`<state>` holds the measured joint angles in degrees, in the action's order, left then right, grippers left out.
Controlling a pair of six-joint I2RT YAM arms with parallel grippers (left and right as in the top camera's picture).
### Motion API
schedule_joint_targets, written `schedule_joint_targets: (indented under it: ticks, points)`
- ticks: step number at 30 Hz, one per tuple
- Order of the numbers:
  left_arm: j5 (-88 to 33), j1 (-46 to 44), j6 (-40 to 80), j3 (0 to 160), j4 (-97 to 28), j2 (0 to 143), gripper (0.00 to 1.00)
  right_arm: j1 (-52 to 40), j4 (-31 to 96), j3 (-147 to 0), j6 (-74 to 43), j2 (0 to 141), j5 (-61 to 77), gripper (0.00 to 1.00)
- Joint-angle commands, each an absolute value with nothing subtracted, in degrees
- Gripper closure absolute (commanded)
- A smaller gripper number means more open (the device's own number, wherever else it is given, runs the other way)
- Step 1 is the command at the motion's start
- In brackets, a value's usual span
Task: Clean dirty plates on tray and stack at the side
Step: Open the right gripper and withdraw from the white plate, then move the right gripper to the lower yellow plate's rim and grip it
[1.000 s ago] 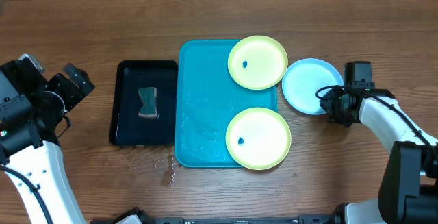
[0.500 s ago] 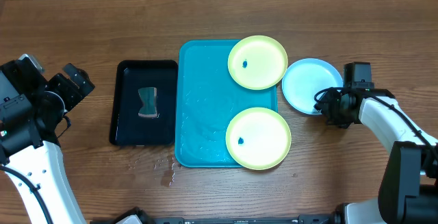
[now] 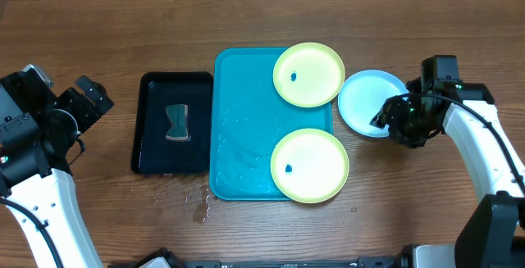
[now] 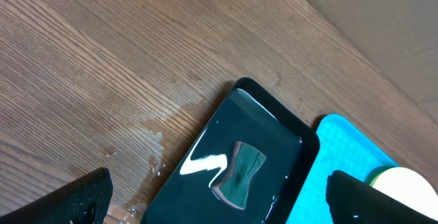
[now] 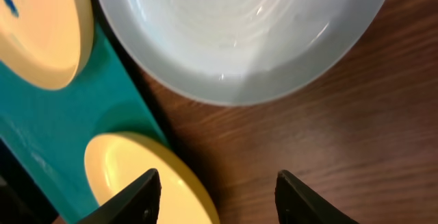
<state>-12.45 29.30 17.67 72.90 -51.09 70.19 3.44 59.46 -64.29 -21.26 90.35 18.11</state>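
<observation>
Risen off the cyan plate [image 3: 365, 102] set aside, my right pincer [image 5: 217, 193] gapes empty, left pincer [image 4: 219, 207] too; two speckled yellow plates [image 3: 316, 63] [image 3: 316, 178] remain on the tray [image 3: 242, 137].

A: Where does the overhead sit?
B: Straight above the bench [image 3: 98, 22], looking down, far enough back to show everything laid out.
A: And the wrists?
B: The left one is high, tilted down over the black tray [image 4: 267, 131] toward the blue tray [image 4: 332, 176]. The right one hangs close above the cyan plate [image 5: 239, 32], with its fingers [image 5: 140, 196] at the bottom edge. The overhead covers both patches.
</observation>
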Motion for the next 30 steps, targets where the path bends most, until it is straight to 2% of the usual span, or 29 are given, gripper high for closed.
schedule_joint_targets:
  ticks: [1,10,20,30]
  points:
    - [-13.15,29.61,18.04,73.65,-51.00,70.46,0.00,1.80,62.28,-64.29,-18.98,89.69,20.86,0.44]
    - [-13.15,29.61,18.04,73.65,-51.00,70.46,0.00,-8.54,65.25,-61.80,-19.29,89.69,18.20,0.44]
    - [-13.15,29.61,18.04,73.65,-51.00,70.46,0.00,-16.32,62.61,-58.00,-22.68,89.69,10.94,0.46]
    - [-13.15,29.61,18.04,73.65,-51.00,70.46,0.00,-19.59,57.52,-55.07,-22.72,89.69,10.02,0.62]
